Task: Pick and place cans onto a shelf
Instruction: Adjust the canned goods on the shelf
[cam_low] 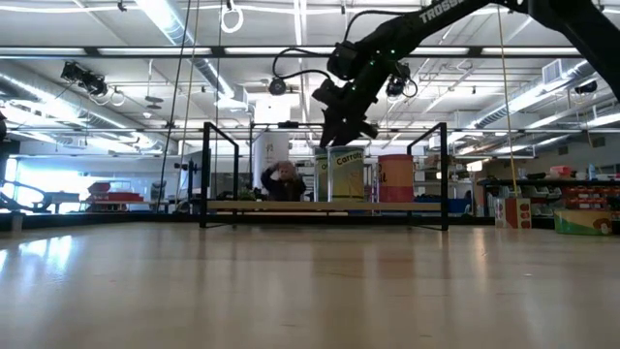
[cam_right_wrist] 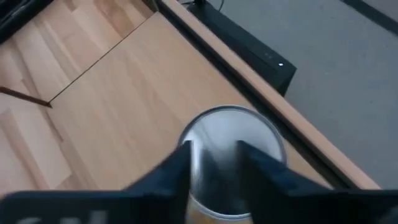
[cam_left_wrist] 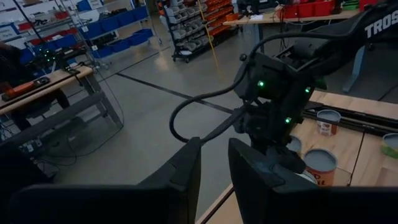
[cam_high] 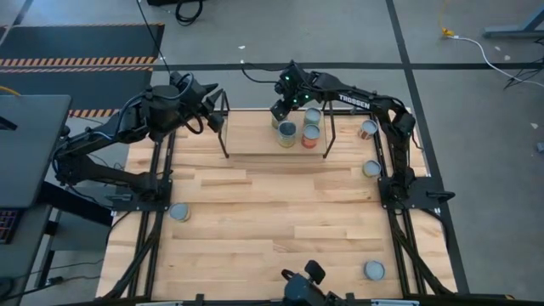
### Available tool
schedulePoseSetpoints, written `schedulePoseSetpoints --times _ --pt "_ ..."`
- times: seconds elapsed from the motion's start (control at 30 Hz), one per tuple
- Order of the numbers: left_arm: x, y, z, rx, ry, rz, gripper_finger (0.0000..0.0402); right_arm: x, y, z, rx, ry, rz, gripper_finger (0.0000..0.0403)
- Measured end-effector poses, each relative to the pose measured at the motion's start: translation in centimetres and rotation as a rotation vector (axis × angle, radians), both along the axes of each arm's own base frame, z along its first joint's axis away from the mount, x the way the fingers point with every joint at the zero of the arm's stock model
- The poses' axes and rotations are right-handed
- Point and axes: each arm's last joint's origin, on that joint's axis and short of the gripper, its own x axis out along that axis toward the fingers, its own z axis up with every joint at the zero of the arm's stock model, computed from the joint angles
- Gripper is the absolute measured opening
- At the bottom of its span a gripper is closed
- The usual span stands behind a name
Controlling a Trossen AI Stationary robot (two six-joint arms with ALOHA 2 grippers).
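Your right gripper (cam_high: 281, 111) hangs over the shelf (cam_high: 255, 140) at the bench's far edge, fingers parted around a silver-lidded can (cam_right_wrist: 231, 158) beside three already shelved, while your left gripper (cam_high: 212, 100) waits left, fingers slightly apart.

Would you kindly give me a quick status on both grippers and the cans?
Right gripper over the shelf, fingers astride a can. Left gripper waiting at the shelf's left end. Three cans on shelf, four on the table. Nothing in the way.
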Motion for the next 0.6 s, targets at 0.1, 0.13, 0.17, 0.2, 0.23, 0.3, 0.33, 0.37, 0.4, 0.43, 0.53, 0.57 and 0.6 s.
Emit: schedulePoseSetpoints --times 0.1,0.13,0.17,0.2,0.23,0.3,0.33,0.37,0.4,0.43,0.53,0.57,0.6 --pt "0.0 0.0 0.1 0.002 -0.012 0.0 0.0089 0.0 0.0 0.0 -0.013 0.006 -0.002 0.0052" --pt "0.0 -0.1 0.3 0.004 -0.031 -0.003 0.0089 0.0 0.0 0.0 -0.018 0.005 0.002 0.0028" --pt "-0.1 -0.2 0.6 0.008 -0.055 -0.016 0.0089 0.1 0.0 0.1 -0.028 0.003 0.01 0.0014" --pt "-0.4 -0.4 0.9 0.01 -0.079 -0.036 0.0089 0.1 0.0 0.1 -0.036 0.004 0.01 0.001" --pt "-0.6 -0.6 1.6 0.017 -0.109 -0.057 0.0089 0.2 0.0 0.1 -0.043 0.01 0.002 0.0012" --pt "-1.5 -0.9 3.1 0.032 -0.175 -0.096 0.0089 0.1 0.1 0.0 -0.045 0.017 -0.01 0.0015" --pt "-1.9 -1.0 3.7 0.039 -0.191 -0.105 0.0089 0.1 0.1 0.1 -0.041 0.015 -0.016 0.0014" --pt "-2.3 -1.1 4.4 0.053 -0.208 -0.109 0.0089 0.2 0.0 0.0 -0.04 0.009 -0.021 0.0011" --pt "-2.6 -1.2 4.9 0.066 -0.216 -0.113 0.0089 0.2 0.0 -0.1 -0.041 0.003 -0.02 0.0008" --pt "-2.9 -1.3 5.2 0.082 -0.206 -0.113 0.0089 0.2 0.0 -0.3 -0.038 0.0 -0.017 0.0006" --pt "-3.4 -1.4 5.7 0.119 -0.191 -0.115 0.0089 0.1 0.1 -1.1 -0.017 0.005 -0.022 0.0006" --pt "-3.7 -1.4 5.8 0.12 -0.188 -0.116 0.0089 0.1 0.1 -1.5 -0.01 0.004 -0.027 0.0007" --pt "-3.7 -1.5 5.8 0.121 -0.19 -0.116 0.0089 0.1 0.1 -1.9 -0.003 0.008 -0.031 0.0007"
